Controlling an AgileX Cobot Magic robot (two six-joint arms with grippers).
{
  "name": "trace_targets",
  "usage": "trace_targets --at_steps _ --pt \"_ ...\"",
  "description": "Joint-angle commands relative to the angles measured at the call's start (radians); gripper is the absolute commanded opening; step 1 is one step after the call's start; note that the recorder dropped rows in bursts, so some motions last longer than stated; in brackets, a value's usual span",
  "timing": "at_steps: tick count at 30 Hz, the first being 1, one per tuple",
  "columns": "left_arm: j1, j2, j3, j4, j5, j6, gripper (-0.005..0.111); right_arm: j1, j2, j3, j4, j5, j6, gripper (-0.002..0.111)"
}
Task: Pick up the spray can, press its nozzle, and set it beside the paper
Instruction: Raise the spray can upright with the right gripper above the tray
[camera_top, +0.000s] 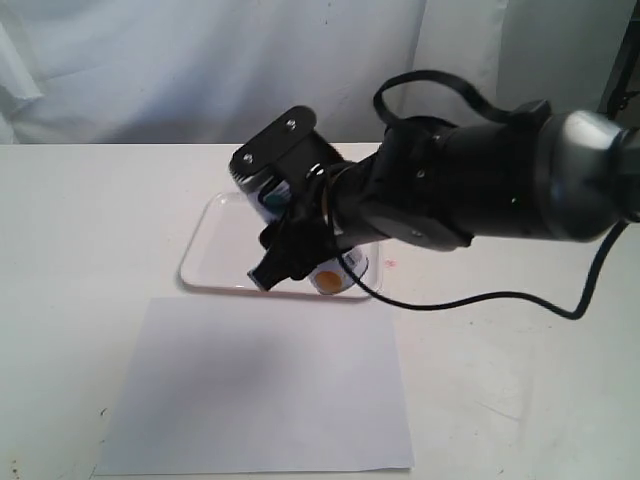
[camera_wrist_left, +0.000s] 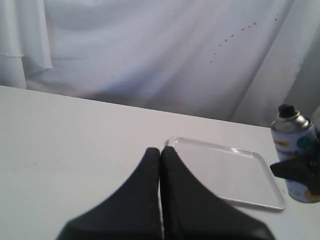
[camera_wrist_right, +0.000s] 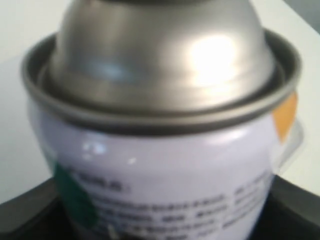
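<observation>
"Where's the spray can (camera_wrist_left: 295, 150)?"

"Tilted above the clear tray (camera_top: 215, 262), black nozzle (camera_wrist_left: 286, 111) on top. The right hand (camera_top: 305, 268) is clamped round its body, a dark finger (camera_top: 285, 255) on either side."

"Is it lifted off?"

"Yes, it's off the tray."

"And the paper (camera_top: 260, 390)?"

"It's flat on the bench (camera_top: 90, 220), just in front of the tray and apart from the can."

"The other hand?"

"The left hand (camera_wrist_left: 160, 155) is clenched on nothing, tips pressed together above the bench, with the tray ahead of it."
</observation>
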Motion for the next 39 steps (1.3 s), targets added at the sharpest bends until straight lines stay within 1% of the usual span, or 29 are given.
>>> trace_targets --at_steps 1,4,6,11,14,18,21,28,34,39 --pt "0.002 -0.058 0.008 0.016 0.030 -0.009 0.000 -0.050 -0.041 -0.011 0.051 -0.108 0.003 0.000" --pt "0.002 -0.068 0.008 0.016 0.030 -0.017 0.000 -0.065 -0.048 0.000 0.058 -0.178 0.003 0.000" --pt "0.002 -0.066 0.014 0.016 0.007 -0.058 0.000 -0.066 -0.047 0.007 0.063 -0.225 0.003 0.000" --pt "0.002 -0.062 0.065 0.031 -0.151 -0.084 0.000 -0.066 -0.047 0.023 0.068 -0.346 0.003 0.000" --pt "0.002 -0.062 0.123 0.043 -0.258 -0.084 0.000 -0.066 -0.047 0.023 0.070 -0.391 0.003 0.000" --pt "0.002 -0.062 0.191 0.099 -0.356 -0.084 0.000 -0.071 -0.047 0.023 0.060 -0.450 0.003 0.000" --pt "0.002 -0.062 0.222 0.122 -0.372 -0.082 0.000 -0.086 -0.047 0.023 0.034 -0.510 0.005 0.000" --pt "0.002 -0.062 0.311 0.122 -0.376 -0.082 0.000 -0.153 -0.045 0.023 0.034 -0.681 0.005 0.000" --pt "0.002 -0.062 0.333 0.122 -0.388 -0.082 0.000 -0.254 -0.043 0.023 0.034 -0.804 0.007 0.000" --pt "0.002 -0.062 0.333 0.122 -0.401 -0.082 0.000 -0.342 -0.004 0.023 0.008 -0.969 0.047 0.000"
